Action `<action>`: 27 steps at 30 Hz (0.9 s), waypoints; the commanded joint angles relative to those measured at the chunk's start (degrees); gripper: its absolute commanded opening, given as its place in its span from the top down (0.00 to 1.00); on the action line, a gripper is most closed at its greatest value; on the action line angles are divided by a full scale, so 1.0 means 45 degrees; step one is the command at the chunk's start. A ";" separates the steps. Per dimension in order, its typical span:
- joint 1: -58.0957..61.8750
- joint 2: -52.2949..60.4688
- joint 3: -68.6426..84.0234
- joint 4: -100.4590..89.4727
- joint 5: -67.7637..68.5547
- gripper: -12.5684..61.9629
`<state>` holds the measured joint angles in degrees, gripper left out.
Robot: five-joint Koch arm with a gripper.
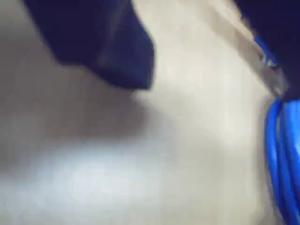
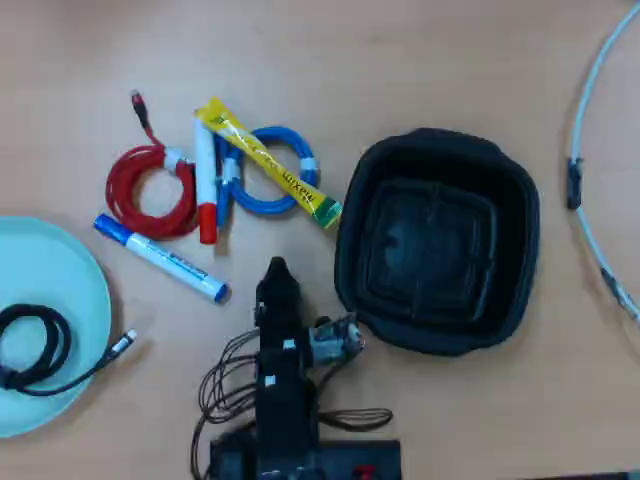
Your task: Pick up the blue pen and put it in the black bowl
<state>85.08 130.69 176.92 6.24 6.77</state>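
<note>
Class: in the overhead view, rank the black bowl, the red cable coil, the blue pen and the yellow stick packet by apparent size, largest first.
1. black bowl
2. red cable coil
3. yellow stick packet
4. blue pen

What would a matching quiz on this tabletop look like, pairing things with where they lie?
Things:
1. blue pen
2. black cable
3. yellow stick packet
4. black bowl

Places, in the overhead view:
A. lying across the blue cable coil
B. on the pale cyan plate
C. right of the arm, with nothing inside
D. on the bare table between the plate and the gripper

Pairs: 1-D, 2-B, 3-A, 4-C
</note>
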 commanded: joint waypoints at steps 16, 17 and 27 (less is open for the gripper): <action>-0.1758 0.0996 -0.8242 0.9883 -0.0840 0.46; -0.1758 0.0996 -0.8418 1.0117 -0.0527 0.46; -0.2363 0.0469 -1.0957 1.3457 0.4023 0.46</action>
<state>74.97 130.52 132.10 65.83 21.71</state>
